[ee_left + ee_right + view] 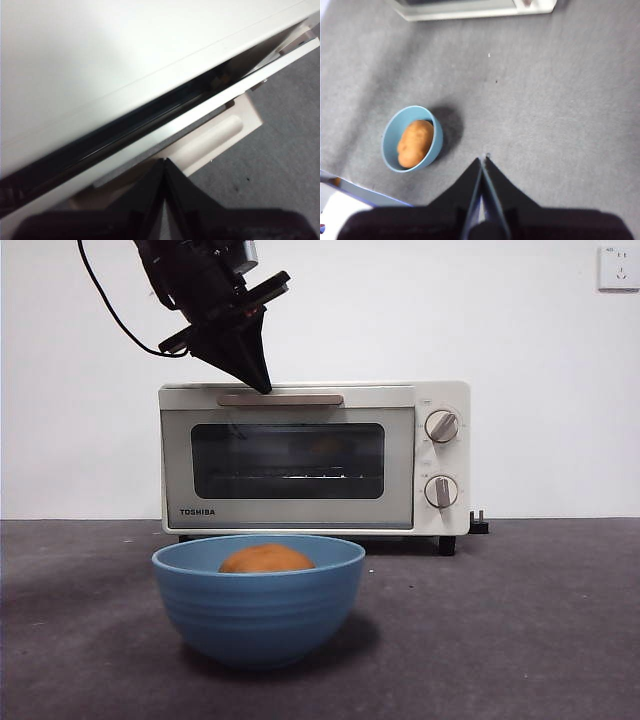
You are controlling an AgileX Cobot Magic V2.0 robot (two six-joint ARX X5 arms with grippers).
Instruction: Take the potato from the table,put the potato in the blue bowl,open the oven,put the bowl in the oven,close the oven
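Observation:
The potato lies inside the blue bowl, which stands on the table in front of the oven. My left gripper comes down from the upper left, its jaws shut to a point with nothing between them. Its tip touches the left part of the beige bar handle. In the left wrist view the left gripper sits right over the handle, and a dark gap shows along the door's upper edge. My right gripper hangs shut and empty high above the table, to one side of the bowl and potato.
A wall socket sits at the upper right, and a black plug pokes out behind the oven's right side. A black cable loops from the left arm. A white and blue object shows near the table's edge.

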